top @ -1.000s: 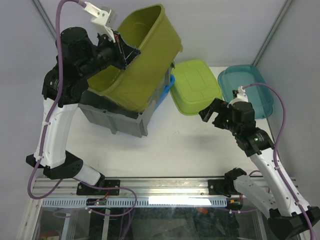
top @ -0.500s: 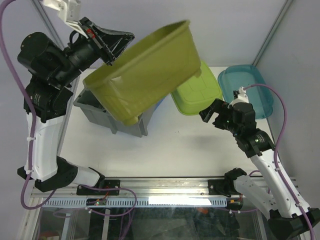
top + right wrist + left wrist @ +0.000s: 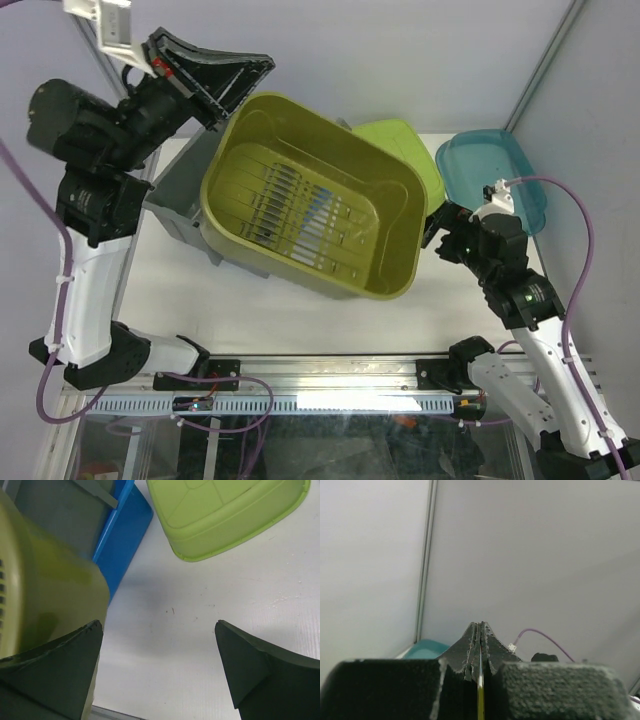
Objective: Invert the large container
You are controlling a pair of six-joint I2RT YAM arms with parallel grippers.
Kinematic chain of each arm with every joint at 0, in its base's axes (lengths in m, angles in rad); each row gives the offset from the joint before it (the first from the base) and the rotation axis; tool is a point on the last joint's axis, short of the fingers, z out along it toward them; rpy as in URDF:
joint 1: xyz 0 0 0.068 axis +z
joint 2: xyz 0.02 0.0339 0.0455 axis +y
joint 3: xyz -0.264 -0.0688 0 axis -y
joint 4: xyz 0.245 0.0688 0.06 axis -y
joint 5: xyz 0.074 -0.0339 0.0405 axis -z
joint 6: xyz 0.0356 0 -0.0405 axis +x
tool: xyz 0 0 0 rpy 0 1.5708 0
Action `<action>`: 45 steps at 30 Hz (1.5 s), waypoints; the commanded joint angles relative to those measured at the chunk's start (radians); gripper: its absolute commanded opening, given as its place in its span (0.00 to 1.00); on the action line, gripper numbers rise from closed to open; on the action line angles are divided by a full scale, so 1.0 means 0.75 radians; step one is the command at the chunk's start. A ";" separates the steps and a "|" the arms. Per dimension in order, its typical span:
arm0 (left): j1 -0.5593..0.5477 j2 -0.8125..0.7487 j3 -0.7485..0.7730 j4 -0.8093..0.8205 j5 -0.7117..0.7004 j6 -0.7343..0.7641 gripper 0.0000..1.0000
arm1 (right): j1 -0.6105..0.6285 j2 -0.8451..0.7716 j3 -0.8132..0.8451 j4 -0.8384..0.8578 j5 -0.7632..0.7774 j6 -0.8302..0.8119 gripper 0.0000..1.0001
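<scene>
A grey crate stands on the table at the left; most of it is hidden behind the large container, an olive-green slotted basket (image 3: 310,210). Its grey wall also shows in the right wrist view (image 3: 60,515). My left gripper (image 3: 262,64) is raised high and shut on the basket's back rim. A thin yellow-green edge is pinched between its fingers (image 3: 480,626). The basket hangs tilted with its inside facing up. My right gripper (image 3: 440,232) stands open just right of the basket, with bare table between its fingers (image 3: 157,623). The basket's wall (image 3: 45,595) is beside its left finger.
A blue tub (image 3: 122,535) lies against the grey crate. A lime-green tub (image 3: 400,140) sits bottom-up at the back centre, and a teal tub (image 3: 495,170) is at the back right. Frame posts stand at both back corners.
The left arm has swung the olive basket up and to the right, turning it from its side until its inside faces up. The right gripper shifted slightly right and stays open.
</scene>
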 commanded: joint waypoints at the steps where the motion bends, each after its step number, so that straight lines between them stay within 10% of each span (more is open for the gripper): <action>1: -0.007 0.013 -0.096 0.059 0.036 -0.069 0.00 | 0.003 -0.023 0.053 0.046 -0.037 0.003 0.99; 34: -0.124 -0.103 -0.711 0.198 0.077 -0.156 0.00 | 0.004 -0.060 -0.080 0.104 -0.201 -0.042 0.99; 45: -0.249 -0.158 -0.675 -0.027 -0.009 0.015 0.59 | 0.005 -0.204 -0.042 -0.007 -0.022 -0.126 0.99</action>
